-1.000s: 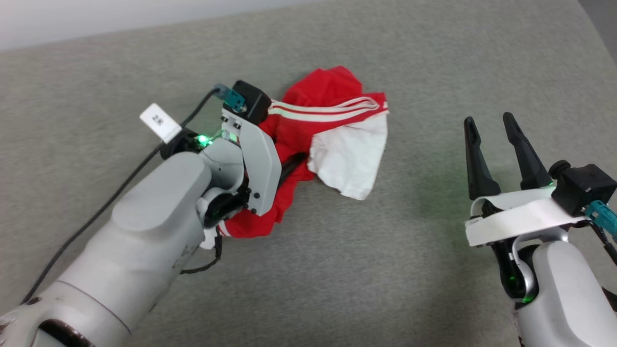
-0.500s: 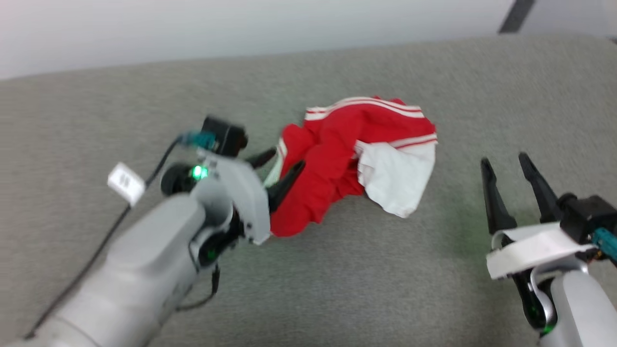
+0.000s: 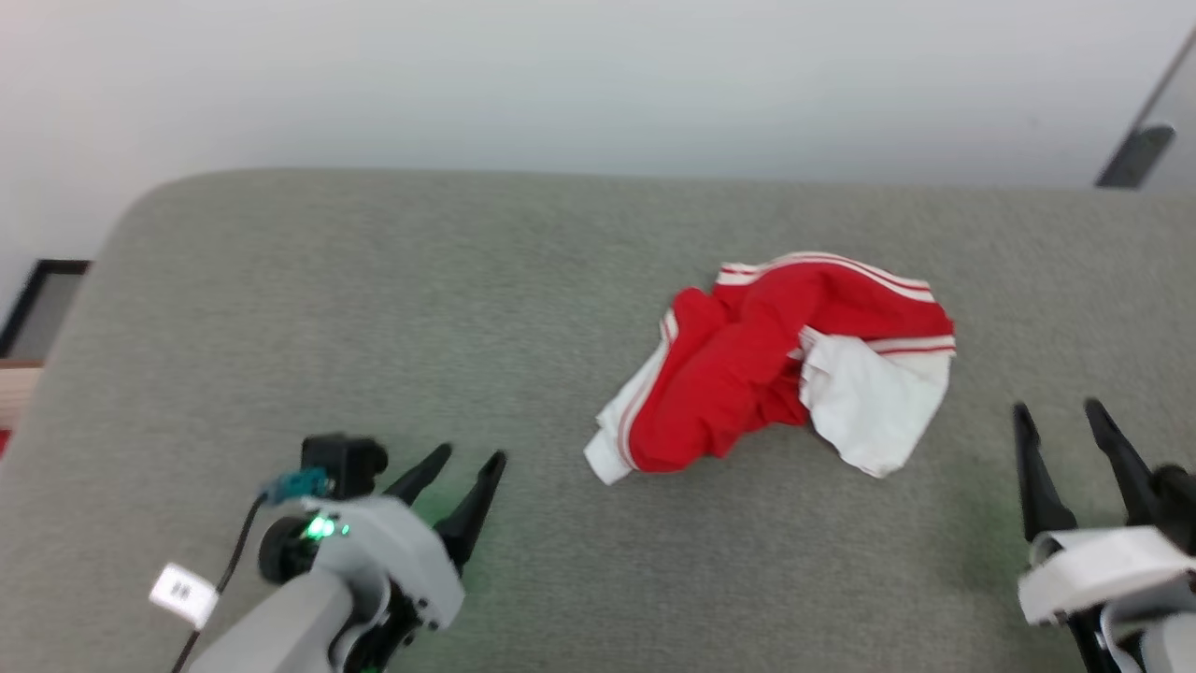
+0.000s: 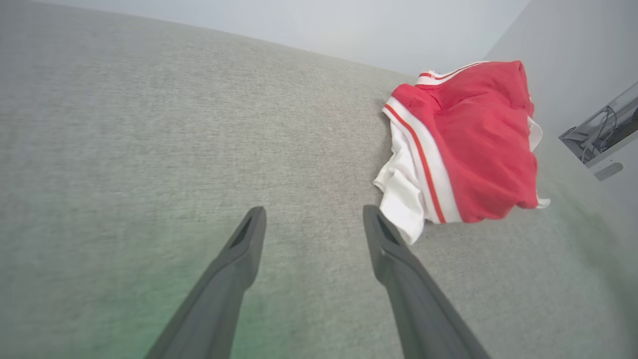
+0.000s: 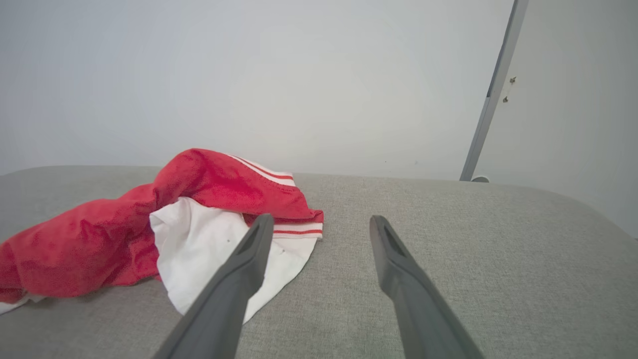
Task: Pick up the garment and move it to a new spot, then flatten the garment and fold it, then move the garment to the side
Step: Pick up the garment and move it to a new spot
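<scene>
The garment (image 3: 747,374), red with white sleeves and striped trim, lies crumpled in a heap on the grey padded table (image 3: 374,308), right of centre. My left gripper (image 3: 467,456) stands open at the lower left, well clear of the cloth, nothing between its fingers. In the left wrist view the garment (image 4: 478,139) lies up and to the right of the left gripper (image 4: 311,214). My right gripper (image 3: 1056,408) is open at the lower right, just right of the heap. In the right wrist view the garment (image 5: 149,234) lies to the left of the right gripper (image 5: 319,222), its left finger crossing a white sleeve.
The table's rounded far edge (image 3: 598,176) meets a pale wall (image 3: 561,75). A dark frame (image 3: 37,299) shows beyond the left edge, and a door edge (image 5: 491,89) stands at the right. Bare grey surface lies left of and in front of the heap.
My left gripper let go of the garment and drew back to the lower left. The garment now lies loose in a heap. The head camera tilted up, shifting the whole picture.
</scene>
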`<state>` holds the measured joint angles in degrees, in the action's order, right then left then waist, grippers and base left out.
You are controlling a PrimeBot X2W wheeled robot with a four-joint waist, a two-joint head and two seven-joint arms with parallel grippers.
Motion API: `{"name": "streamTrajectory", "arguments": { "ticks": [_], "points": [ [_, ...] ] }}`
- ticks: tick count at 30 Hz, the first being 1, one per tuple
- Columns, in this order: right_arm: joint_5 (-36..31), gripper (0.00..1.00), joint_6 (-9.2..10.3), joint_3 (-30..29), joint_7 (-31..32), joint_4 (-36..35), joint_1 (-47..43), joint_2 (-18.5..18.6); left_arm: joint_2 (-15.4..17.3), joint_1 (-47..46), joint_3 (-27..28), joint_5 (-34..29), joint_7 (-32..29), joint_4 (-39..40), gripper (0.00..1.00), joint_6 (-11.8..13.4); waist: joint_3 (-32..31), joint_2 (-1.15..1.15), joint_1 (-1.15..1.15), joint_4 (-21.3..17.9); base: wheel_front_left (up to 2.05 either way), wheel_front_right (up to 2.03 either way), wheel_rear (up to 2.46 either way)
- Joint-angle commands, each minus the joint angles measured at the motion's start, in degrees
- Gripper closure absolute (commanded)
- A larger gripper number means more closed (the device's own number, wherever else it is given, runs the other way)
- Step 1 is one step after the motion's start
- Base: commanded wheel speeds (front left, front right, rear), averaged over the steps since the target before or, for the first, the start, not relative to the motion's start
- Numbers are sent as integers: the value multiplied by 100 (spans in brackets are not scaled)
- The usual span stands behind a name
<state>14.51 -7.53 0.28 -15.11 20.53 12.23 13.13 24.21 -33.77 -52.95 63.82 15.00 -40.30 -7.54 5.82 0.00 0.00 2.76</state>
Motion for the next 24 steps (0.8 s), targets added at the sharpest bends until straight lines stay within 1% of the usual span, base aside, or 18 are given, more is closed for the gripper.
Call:
{"name": "streamTrajectory", "arguments": {
  "ticks": [1,3,6,10,12,14,16,17,19,22,24],
  "points": [
    [-2,0,9,-53,-3,-5,-141,34,43,152,127,-227,15,23,0,42,-320,0,0,338,0,0,0],
    [-34,0,9,-90,-3,17,-272,93,13,473,531,-372,14,142,0,45,-399,0,0,413,0,0,0],
    [-39,0,9,-139,-3,18,-435,151,37,963,1096,-768,11,363,0,99,-525,0,0,482,0,0,0],
    [-32,0,9,-146,-3,26,-572,188,46,1608,1902,-1376,12,819,0,214,-678,0,0,464,0,0,0],
    [-35,0,9,-141,-3,20,-611,187,58,1939,2368,-1752,13,1140,0,343,-719,0,0,412,0,0,0],
    [-32,0,9,-163,-2,-1,-582,178,-9,2293,2858,-2118,12,1513,0,479,-737,0,0,354,0,0,0],
    [-25,0,9,-180,-2,-30,-558,154,-27,2601,3299,-2643,14,1932,0,628,-743,0,0,293,0,0,0],
    [-23,0,9,-183,-3,-50,-547,142,-100,2790,3502,-2819,13,2120,0,662,-748,0,0,263,0,0,0],
    [-18,0,9,-199,-3,-96,-539,133,-174,3097,3813,-3279,13,2431,0,698,-752,0,0,222,0,0,0],
    [-43,0,9,-202,-3,-193,-516,115,-320,3391,4142,-3777,13,2735,0,650,-746,0,0,175,0,0,0],
    [-56,0,9,-214,-3,-286,-480,111,-471,3526,4338,-3978,13,2889,0,593,-739,0,0,151,0,0,0]
  ]
}}
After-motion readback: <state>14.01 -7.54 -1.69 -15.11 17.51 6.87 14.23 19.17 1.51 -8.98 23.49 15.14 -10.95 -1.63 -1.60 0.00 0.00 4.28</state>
